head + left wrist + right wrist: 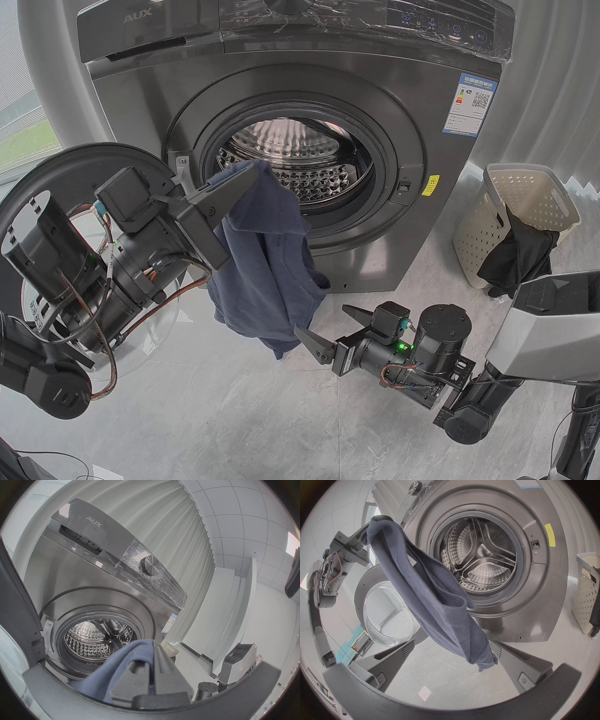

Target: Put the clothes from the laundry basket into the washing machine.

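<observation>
A dark blue garment (pixel 269 262) hangs in front of the washing machine's open drum (pixel 300 156). My left gripper (pixel 250 170) is shut on its top edge at the height of the opening. The same cloth (pixel 125 664) drapes over that gripper (pixel 153 648) in the left wrist view. My right gripper (pixel 322 322) stands open low down, by the garment's bottom hem (pixel 484 661), and its fingers (pixel 406 648) hold nothing. To the right stands the cream laundry basket (pixel 531 187) with a black garment (pixel 522 256) draped over its rim.
The machine's round door (pixel 75 162) is swung open to the left, behind my left arm. Grey tiled floor (pixel 250 412) lies in front of the machine. A curtain (pixel 550 94) hangs behind the basket.
</observation>
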{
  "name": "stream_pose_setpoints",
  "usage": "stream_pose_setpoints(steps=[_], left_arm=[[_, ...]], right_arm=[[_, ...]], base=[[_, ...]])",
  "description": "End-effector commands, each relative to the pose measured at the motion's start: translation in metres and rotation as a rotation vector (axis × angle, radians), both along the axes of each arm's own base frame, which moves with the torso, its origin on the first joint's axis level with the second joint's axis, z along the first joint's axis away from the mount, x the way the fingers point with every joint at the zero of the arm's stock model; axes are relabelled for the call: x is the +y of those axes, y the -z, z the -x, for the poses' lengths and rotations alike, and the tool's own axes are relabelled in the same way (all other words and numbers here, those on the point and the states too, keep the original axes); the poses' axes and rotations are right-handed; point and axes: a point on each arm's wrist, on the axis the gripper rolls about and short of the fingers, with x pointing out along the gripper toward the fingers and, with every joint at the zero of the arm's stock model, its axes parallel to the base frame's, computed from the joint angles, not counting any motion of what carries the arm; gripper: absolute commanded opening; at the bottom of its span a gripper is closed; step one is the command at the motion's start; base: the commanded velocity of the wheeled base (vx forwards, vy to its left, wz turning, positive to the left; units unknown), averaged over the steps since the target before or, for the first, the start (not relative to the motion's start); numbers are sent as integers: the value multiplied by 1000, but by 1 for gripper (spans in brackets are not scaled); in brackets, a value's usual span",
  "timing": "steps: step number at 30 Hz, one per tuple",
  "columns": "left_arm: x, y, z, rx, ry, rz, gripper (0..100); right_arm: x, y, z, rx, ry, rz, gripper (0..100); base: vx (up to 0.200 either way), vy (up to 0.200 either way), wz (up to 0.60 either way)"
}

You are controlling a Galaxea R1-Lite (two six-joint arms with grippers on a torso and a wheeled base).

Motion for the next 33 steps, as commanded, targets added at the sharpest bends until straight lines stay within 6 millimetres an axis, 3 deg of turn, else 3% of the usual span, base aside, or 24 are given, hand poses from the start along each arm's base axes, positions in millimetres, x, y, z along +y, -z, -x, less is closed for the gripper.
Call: stream_pose_setpoints(steps=[1, 9, 15, 16, 28, 33], left_arm=[[0, 0, 1, -1, 2, 1, 0], [2, -3, 2, -8, 0, 7, 0], [2, -4, 3, -11, 0, 8, 0], [2, -4, 3, -11, 0, 8, 0], [3, -4, 2, -10, -2, 9, 0], [5, -3, 0, -7, -16, 7, 0]], right_arm=[[5, 9, -12, -6, 12, 4, 100], [23, 21, -36, -39, 6, -20, 100], [28, 19, -50, -68, 3, -55, 100], [28, 19, -50, -68, 3, -58, 0], [31, 13, -46, -75, -21, -71, 0], [25, -3, -41, -93, -16, -87, 0]], base=[[0, 0, 0], [0, 0, 0], [0, 0, 0], [0, 0, 0], [0, 0, 0], [0, 0, 0]])
